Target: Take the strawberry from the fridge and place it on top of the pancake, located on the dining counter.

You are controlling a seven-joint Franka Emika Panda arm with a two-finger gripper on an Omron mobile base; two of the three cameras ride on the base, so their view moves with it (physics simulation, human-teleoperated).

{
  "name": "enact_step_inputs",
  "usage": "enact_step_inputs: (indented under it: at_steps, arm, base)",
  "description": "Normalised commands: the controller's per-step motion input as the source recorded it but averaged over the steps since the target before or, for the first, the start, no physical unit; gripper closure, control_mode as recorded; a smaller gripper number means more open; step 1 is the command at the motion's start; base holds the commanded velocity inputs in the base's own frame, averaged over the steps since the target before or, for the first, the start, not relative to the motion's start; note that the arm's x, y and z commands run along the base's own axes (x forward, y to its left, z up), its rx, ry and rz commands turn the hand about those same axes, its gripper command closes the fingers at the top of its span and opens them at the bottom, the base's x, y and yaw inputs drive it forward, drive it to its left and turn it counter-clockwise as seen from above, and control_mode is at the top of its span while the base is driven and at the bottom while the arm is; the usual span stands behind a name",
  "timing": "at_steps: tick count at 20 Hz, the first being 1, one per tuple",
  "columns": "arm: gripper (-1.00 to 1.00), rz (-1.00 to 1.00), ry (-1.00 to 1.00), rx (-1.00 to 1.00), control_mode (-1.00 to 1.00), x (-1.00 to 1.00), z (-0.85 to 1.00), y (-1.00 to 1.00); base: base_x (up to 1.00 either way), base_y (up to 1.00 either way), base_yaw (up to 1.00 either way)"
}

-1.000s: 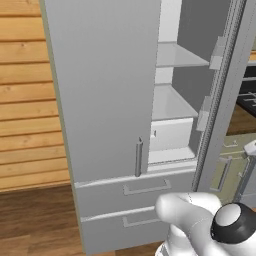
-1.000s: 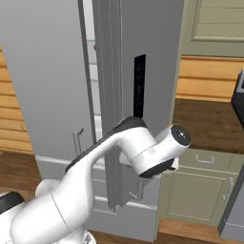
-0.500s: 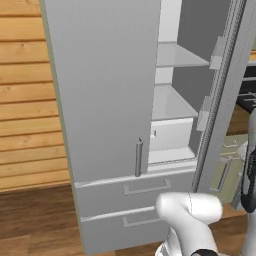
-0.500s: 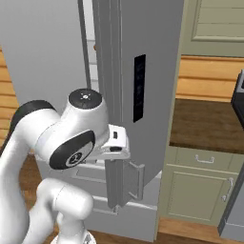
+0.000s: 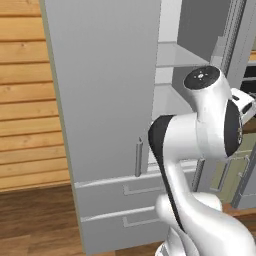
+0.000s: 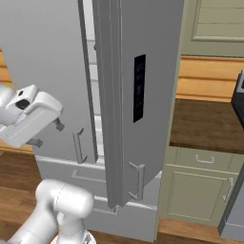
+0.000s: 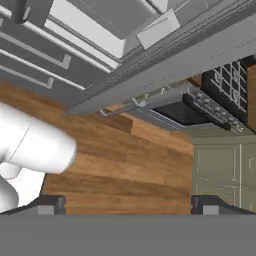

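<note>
The fridge (image 5: 100, 100) stands close ahead, its left door shut and its right door (image 6: 152, 95) swung open toward me. White shelves (image 5: 175, 55) show inside the open half. My gripper (image 6: 46, 133) hangs in front of the left door, at handle height, with its jaws open and nothing between them. In the hand view the gripper (image 7: 130, 204) looks down at the wood floor, with the fridge drawers (image 7: 30, 55) at the upper left. The strawberry, the pancake and the dining counter are out of view.
My raised white arm (image 5: 200, 130) blocks much of the fridge opening in the left base view. A wall counter with a brown top (image 6: 205, 124) and green cabinets (image 6: 200, 190) stands right of the open door. A dark oven (image 7: 220, 90) sits beyond it.
The arm has swung up from low in front of the base. The hand has crossed from the open door's side to the left door's front. The jaws stay open.
</note>
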Motion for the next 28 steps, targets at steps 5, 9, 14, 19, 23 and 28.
enact_step_inputs:
  at_steps: [5, 9, 14, 19, 23, 28]
  arm:
    - [-1.00, -0.14, 0.31, -0.53, -1.00, 0.93, -0.05, 0.07]
    - [-1.00, -0.17, 0.04, -0.12, -1.00, 1.00, -0.35, -0.76]
    - [-1.00, -0.17, -0.01, -0.17, -1.00, 0.99, -0.29, -0.19]
    - [-1.00, -0.15, 0.00, -0.10, -1.00, 0.73, -0.12, -0.07]
    - [-1.00, -0.07, 0.00, -0.03, -1.00, 0.67, -0.02, -0.48]
    - [-1.00, -0.03, 0.00, -0.02, -1.00, 0.13, 0.00, -0.48]
  base:
    - [0.00, 0.00, 0.00]
    - [0.00, 0.00, 0.00]
    - [0.00, 0.00, 0.00]
    - [0.00, 0.00, 0.00]
    - [0.00, 0.00, 0.00]
    - [0.00, 0.00, 0.00]
